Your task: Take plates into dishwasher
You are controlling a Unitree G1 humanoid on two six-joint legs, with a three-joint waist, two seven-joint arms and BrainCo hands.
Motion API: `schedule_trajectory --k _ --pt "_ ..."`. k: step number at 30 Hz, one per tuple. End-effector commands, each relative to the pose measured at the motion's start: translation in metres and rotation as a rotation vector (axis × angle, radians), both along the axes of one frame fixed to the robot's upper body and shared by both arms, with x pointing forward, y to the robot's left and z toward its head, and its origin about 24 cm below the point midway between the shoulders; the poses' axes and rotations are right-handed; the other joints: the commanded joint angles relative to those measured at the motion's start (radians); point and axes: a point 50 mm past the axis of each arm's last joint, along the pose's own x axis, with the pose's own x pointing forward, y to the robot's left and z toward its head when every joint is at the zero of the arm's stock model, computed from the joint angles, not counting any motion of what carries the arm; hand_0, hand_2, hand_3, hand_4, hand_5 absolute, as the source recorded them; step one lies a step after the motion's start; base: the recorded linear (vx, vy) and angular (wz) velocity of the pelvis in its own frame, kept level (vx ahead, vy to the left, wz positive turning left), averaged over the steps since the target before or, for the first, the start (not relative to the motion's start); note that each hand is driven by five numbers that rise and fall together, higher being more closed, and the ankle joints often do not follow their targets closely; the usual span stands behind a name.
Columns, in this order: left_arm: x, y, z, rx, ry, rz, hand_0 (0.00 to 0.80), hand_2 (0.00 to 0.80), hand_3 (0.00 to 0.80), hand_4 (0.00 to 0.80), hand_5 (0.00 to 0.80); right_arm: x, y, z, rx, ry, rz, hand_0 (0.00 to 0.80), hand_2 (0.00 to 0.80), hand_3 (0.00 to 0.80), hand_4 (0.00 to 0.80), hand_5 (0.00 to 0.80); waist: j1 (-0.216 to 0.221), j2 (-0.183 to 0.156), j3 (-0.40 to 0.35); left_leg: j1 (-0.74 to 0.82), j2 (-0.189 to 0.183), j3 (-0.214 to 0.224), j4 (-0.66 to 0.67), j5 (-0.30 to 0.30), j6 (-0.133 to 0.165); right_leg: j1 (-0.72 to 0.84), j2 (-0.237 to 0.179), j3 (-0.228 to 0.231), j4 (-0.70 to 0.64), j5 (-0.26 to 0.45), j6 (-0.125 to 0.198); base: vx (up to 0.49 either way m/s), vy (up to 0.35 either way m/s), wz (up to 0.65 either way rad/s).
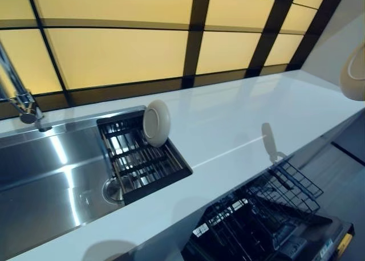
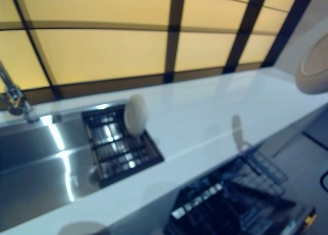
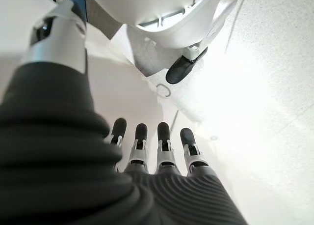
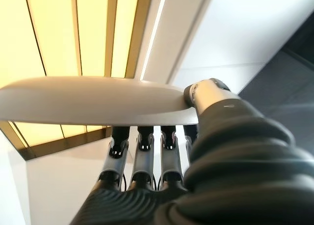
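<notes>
Holding a plate point(image 4: 93, 103), the right robot hand point(image 4: 147, 171) pinches it: fingers point(image 4: 140, 151) under one face, thumb point(image 4: 206, 95) over the rim. In the eye views that plate point(image 2: 313, 65) shows at the far right edge, up above the desk point(image 1: 239, 118), well apart from everything else; the hand itself is not visible there.

2nd plate point(image 1: 155, 122) stands on edge in the dark rack point(image 1: 142, 158) set in the sink point(image 1: 40, 175), leaning at the rack's back corner nearest the desk. Rack sits at the sink's right end, w/ the drain point(image 1: 114, 190) just beside its front-left corner. Faucet point(image 1: 20, 96) at the far left, behind the sink.

Dishwasher rack point(image 1: 256, 221) is pulled out below the desk's front edge, lower right; dark wire, tines up, no plate visible in it. A wire section point(image 1: 293, 184) at its right end is tilted up.

Left robot hand point(image 3: 157, 151): seen only in its wrist view, fingers point(image 3: 164, 141) straight, side by side, relaxed, holding nothing, pointing toward the pale floor point(image 3: 265, 112).

Behind the desk runs a yellow-lit window wall point(image 1: 125, 39) w/ dark frames.
</notes>
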Motion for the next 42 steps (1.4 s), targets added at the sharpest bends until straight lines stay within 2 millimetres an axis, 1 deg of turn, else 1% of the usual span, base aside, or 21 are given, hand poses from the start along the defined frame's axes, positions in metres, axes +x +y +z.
schedule_trajectory --k 1,2,5,6,8,10,11,13,14,16,18,21,23,24,26,27,30,34,39,40,42 --pt "0.02 0.026 0.015 0.062 -0.098 0.025 0.0 0.0 0.0 0.0 0.0 -0.008 0.01 0.028 -0.034 -0.174 0.063 0.8 0.8 0.8 0.8 0.8 0.078 -0.065 -0.063 -0.064 -0.057 -0.057 0.055 -0.031 -0.006 0.092 -0.124 -0.056 -0.077 0.154 0.002 -0.26 -0.182 -0.04" --pt "0.023 0.028 0.017 0.065 -0.109 0.027 0.0 0.0 0.0 0.0 0.0 -0.006 0.011 0.029 -0.035 -0.178 0.067 0.8 0.8 0.8 0.8 0.8 0.092 -0.075 -0.069 -0.086 -0.049 -0.026 0.054 -0.021 -0.005 0.141 -0.135 -0.065 -0.083 0.143 0.013 -0.201 -0.162 -0.28" --pt "0.029 0.029 0.02 0.066 -0.132 0.036 0.0 0.0 0.0 0.0 0.0 -0.005 0.013 0.03 -0.034 -0.19 0.083 0.8 0.8 0.8 0.8 0.8 0.102 -0.086 -0.084 -0.113 -0.037 0.018 0.047 -0.003 -0.005 0.199 -0.129 -0.083 -0.121 0.122 0.021 -0.186 -0.18 -0.96" --pt "0.032 0.03 0.021 0.068 -0.145 0.037 0.0 0.0 0.0 0.0 0.0 -0.005 0.013 0.03 -0.038 -0.189 0.088 0.8 0.8 0.8 0.8 0.8 0.106 -0.09 -0.091 -0.12 -0.03 0.036 0.04 0.005 -0.008 0.222 -0.112 -0.091 -0.153 0.099 0.02 -0.19 -0.254 -1.34" --pt "0.037 0.03 0.023 0.078 -0.159 0.03 0.0 0.0 0.0 0.0 0.0 -0.004 0.013 0.029 -0.029 -0.19 0.089 0.8 0.8 0.8 0.8 0.8 0.105 -0.096 -0.1 -0.133 -0.019 0.05 0.037 0.015 -0.017 0.243 -0.062 -0.095 -0.217 0.043 0.012 -0.189 -0.32 -1.14" --pt "0.038 0.032 0.024 0.098 -0.16 0.027 0.0 0.0 0.0 0.0 0.0 -0.001 0.014 0.026 -0.036 -0.183 0.101 0.8 0.8 0.8 0.8 0.8 0.111 -0.1 -0.101 -0.149 0.001 0.063 0.039 0.033 -0.034 0.249 -0.029 -0.125 -0.248 0.013 0.003 -0.188 -0.346 -0.62" --pt "0.039 0.033 0.024 0.106 -0.158 0.022 0.0 0.0 0.0 0.0 0.0 0.001 0.016 0.026 -0.037 -0.179 0.118 0.8 0.8 0.8 0.8 0.8 0.111 -0.1 -0.099 -0.157 0.014 0.067 0.041 0.044 -0.043 0.254 -0.014 -0.126 -0.261 -0.006 -0.003 -0.2 -0.383 -0.55" --pt "0.04 0.031 0.024 0.112 -0.158 0.004 0.0 0.0 0.0 0.0 0.0 0.003 0.019 0.023 -0.052 -0.161 0.137 0.8 0.8 0.8 0.8 0.8 0.105 -0.097 -0.091 -0.17 0.035 0.054 0.042 0.072 -0.068 0.254 0.02 -0.111 -0.293 -0.027 -0.025 -0.173 -0.341 -0.47" --pt "0.041 0.03 0.024 0.105 -0.163 0.002 0.0 0.0 0.0 0.0 0.0 0.003 0.02 0.021 -0.059 -0.158 0.139 0.8 0.8 0.8 0.8 0.8 0.102 -0.095 -0.086 -0.173 0.039 0.048 0.04 0.079 -0.075 0.252 0.027 -0.103 -0.299 -0.029 -0.032 -0.153 -0.24 -0.44" --pt "0.043 0.021 0.022 0.076 -0.184 -0.019 0.0 0.0 0.0 0.0 0.0 0.007 0.024 0.015 -0.088 -0.132 0.155 0.8 0.8 0.8 0.8 0.8 0.089 -0.085 -0.071 -0.187 0.055 0.033 0.041 0.099 -0.096 0.241 0.052 -0.074 -0.311 -0.037 -0.058 -0.177 -0.207 -0.27" --pt "0.045 0.012 0.02 0.055 -0.198 -0.031 0.0 0.0 0.0 0.0 0.0 0.01 0.029 0.011 -0.155 -0.1 0.152 0.8 0.8 0.8 0.8 0.8 0.081 -0.072 -0.057 -0.2 0.063 0.02 0.047 0.111 -0.107 0.233 0.067 -0.058 -0.315 -0.042 -0.077 -0.159 -0.134 0.01" --pt "0.047 0.004 0.018 0.032 -0.204 -0.039 0.0 0.0 0.0 0.0 0.0 0.014 0.037 0.009 -0.236 -0.046 0.142 0.8 0.8 0.8 0.8 0.8 0.075 -0.057 -0.041 -0.217 0.067 -0.002 0.073 0.109 -0.115 0.217 0.077 -0.049 -0.308 -0.05 -0.097 -0.149 -0.062 0.0" --pt "0.045 -0.001 0.016 0.015 -0.201 -0.044 0.0 0.0 0.0 0.0 0.0 0.018 0.04 0.006 -0.29 0.002 0.141 0.8 0.8 0.8 0.8 0.8 0.079 -0.05 -0.034 -0.225 0.062 -0.05 0.097 0.098 -0.119 0.206 0.075 -0.036 -0.299 -0.056 -0.108 -0.096 -0.005 0.07" --pt "0.042 -0.002 0.014 0.007 -0.196 -0.033 0.0 0.0 0.0 0.0 0.0 0.021 0.044 0.006 -0.338 0.036 0.142 0.8 0.8 0.8 0.8 0.8 0.085 -0.049 -0.033 -0.224 0.056 -0.116 0.111 0.085 -0.123 0.194 0.073 -0.017 -0.296 -0.057 -0.117 -0.053 0.009 -0.04" --pt "0.041 -0.002 0.014 0.004 -0.193 -0.024 0.0 0.0 0.0 0.0 0.0 0.023 0.046 0.007 -0.355 0.059 0.157 0.8 0.8 0.8 0.8 0.8 0.089 -0.045 -0.036 -0.222 0.059 -0.152 0.113 0.085 -0.127 0.18 0.074 -0.008 -0.297 -0.051 -0.123 -0.053 0.022 -0.17" --pt "0.041 -0.003 0.013 0.0 -0.188 -0.015 0.0 0.0 0.0 0.0 0.0 0.026 0.047 0.007 -0.407 0.095 0.151 0.8 0.8 0.8 0.8 0.8 0.084 -0.038 -0.036 -0.213 0.064 -0.17 0.108 0.083 -0.134 0.169 0.072 -0.007 -0.295 -0.051 -0.126 -0.052 0.038 -0.15" --pt "0.043 -0.004 0.013 -0.004 -0.188 -0.01 0.0 0.0 0.0 0.0 0.0 0.029 0.051 0.004 -0.483 0.149 0.139 0.8 0.8 0.8 0.8 0.8 0.074 -0.027 -0.033 -0.205 0.071 -0.172 0.093 0.09 -0.141 0.153 0.073 -0.014 -0.288 -0.053 -0.129 -0.065 0.04 0.0" --pt "0.044 -0.002 0.013 -0.001 -0.19 0.004 0.0 0.0 0.0 0.0 0.0 0.034 0.058 -0.008 -0.595 0.253 0.152 0.8 0.8 0.8 0.8 0.8 0.062 -0.017 -0.029 -0.195 0.073 -0.171 0.071 0.1 -0.148 0.139 0.074 -0.024 -0.283 -0.054 -0.129 -0.041 0.035 0.07" --pt "0.047 0.0 0.015 0.003 -0.198 0.002 0.0 0.0 0.0 0.0 0.0 0.04 0.07 -0.028 -0.677 0.372 0.241 0.8 0.8 0.8 0.8 0.8 0.063 -0.015 -0.024 -0.191 0.075 -0.176 0.058 0.11 -0.153 0.133 0.079 -0.036 -0.277 -0.055 -0.13 -0.025 0.006 0.05" --pt "0.049 0.0 0.015 0.0 -0.2 -0.002 0.0 0.0 0.0 0.0 0.0 0.042 0.077 -0.033 -0.742 0.405 0.25 0.8 0.8 0.8 0.8 0.8 0.065 -0.015 -0.021 -0.189 0.075 -0.178 0.052 0.114 -0.154 0.133 0.082 -0.039 -0.276 -0.056 -0.13 -0.022 0.001 0.05" --pt "0.052 -0.002 0.016 -0.004 -0.205 -0.012 0.0 0.0 0.0 0.0 0.0 0.045 0.084 -0.042 -0.796 0.454 0.273 0.8 0.8 0.8 0.8 0.8 0.069 -0.016 -0.017 -0.188 0.077 -0.18 0.047 0.119 -0.154 0.133 0.084 -0.043 -0.275 -0.055 -0.129 -0.024 -0.009 0.04"
